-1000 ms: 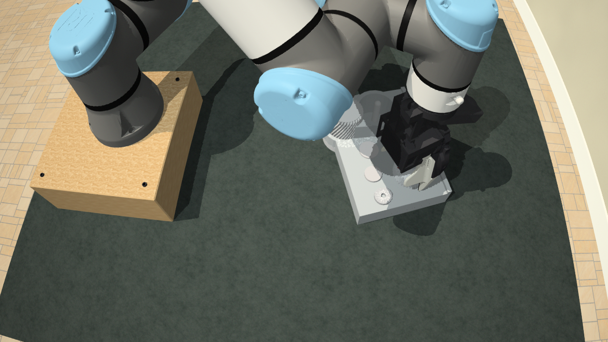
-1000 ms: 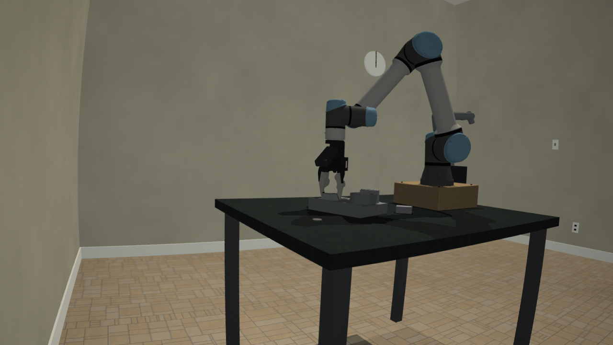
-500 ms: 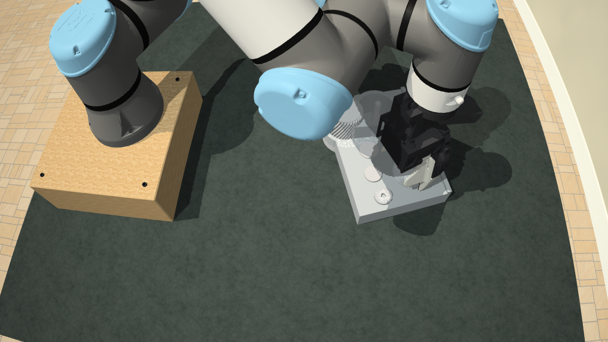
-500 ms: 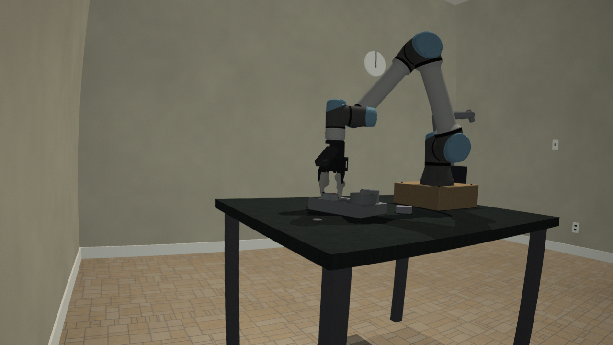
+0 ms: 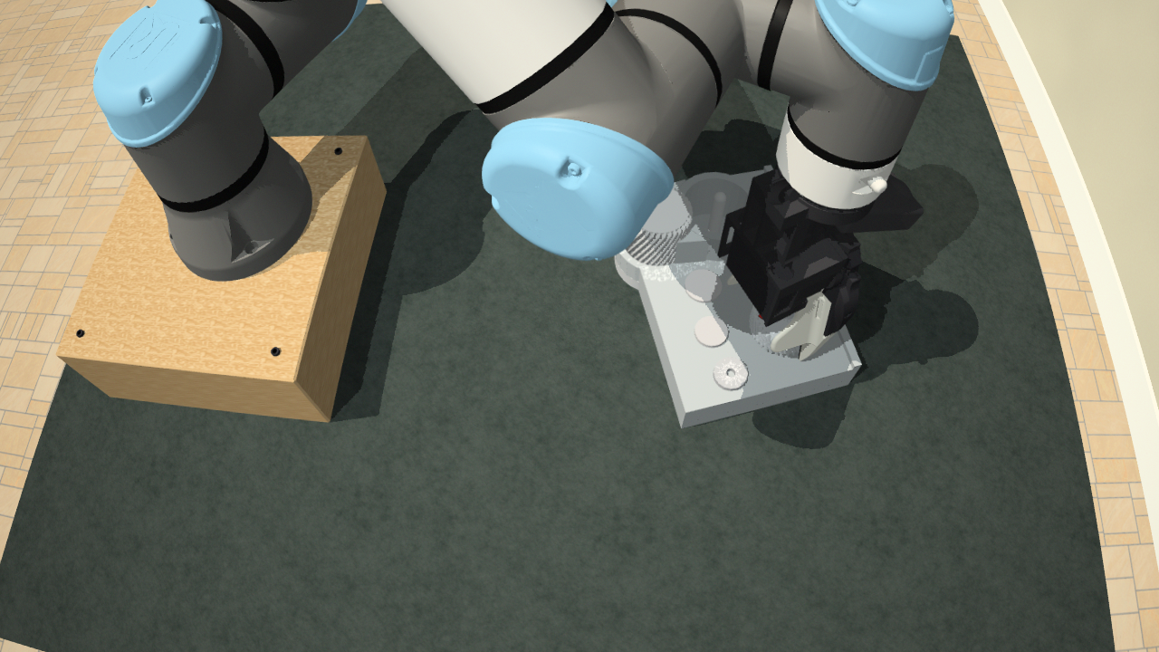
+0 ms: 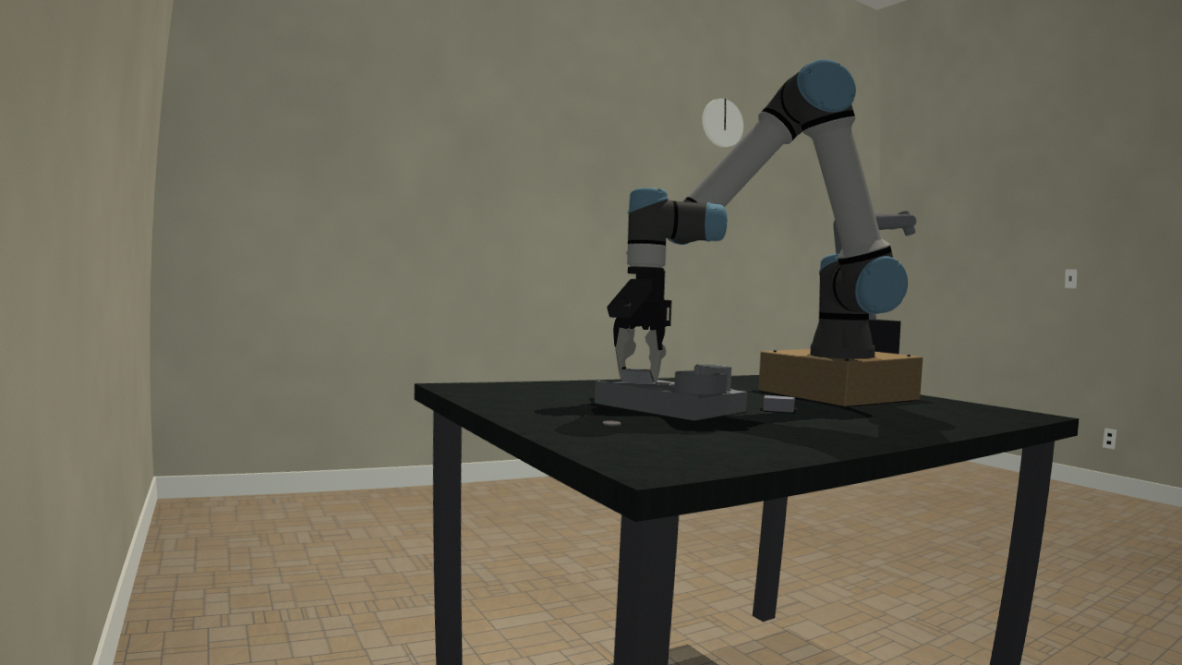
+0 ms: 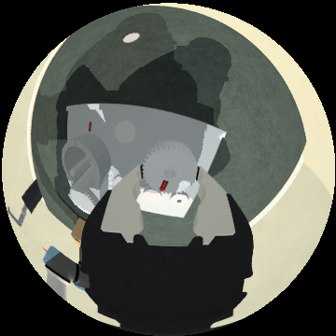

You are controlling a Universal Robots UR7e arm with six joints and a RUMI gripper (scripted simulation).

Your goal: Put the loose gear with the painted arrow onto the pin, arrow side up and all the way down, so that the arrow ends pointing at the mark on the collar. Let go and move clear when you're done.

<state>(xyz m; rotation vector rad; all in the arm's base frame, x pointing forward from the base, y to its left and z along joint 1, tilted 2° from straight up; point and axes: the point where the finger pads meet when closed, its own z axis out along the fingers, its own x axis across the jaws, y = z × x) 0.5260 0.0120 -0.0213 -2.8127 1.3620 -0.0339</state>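
Observation:
My gripper is shut on the loose grey gear, one finger on each side of its toothed rim. The gear's red arrow faces up toward the wrist camera. The gear sits low over the near right corner of the grey base plate; I cannot tell if it touches the plate. In the top view the gripper hides most of the gear. The upright pin stands in its round collar at the plate's far end, with a red mark beside it. The pin is bare.
A fixed toothed gear sits at the plate's far left corner. Small round discs and a washer-like piece lie on the plate. The wooden block carries the arm's base. A small white disc and a small grey part lie on the mat.

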